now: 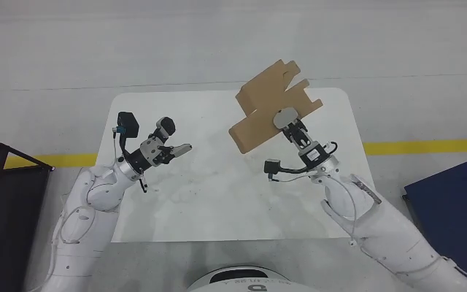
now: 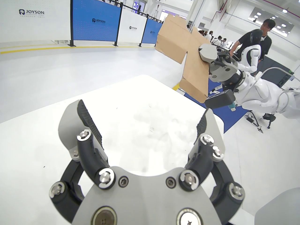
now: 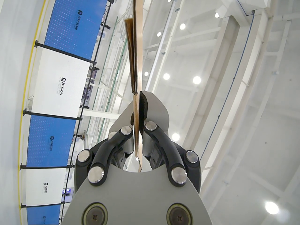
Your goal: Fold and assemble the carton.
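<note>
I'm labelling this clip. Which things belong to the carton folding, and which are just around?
Job:
carton, flat, raised above the table
right gripper, shut on it
left gripper, open

Just around:
yellow floor line
blue and white barrier panels

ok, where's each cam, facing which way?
Top view: above the arms, looking down at the table; both arms show, right gripper holding the carton.
Left wrist view: on that wrist, facing across the table toward the right arm; left gripper open.
Right wrist view: on that wrist, facing the ceiling; own gripper shut on the carton's edge.
Shared: top and left wrist both show the held carton.
</note>
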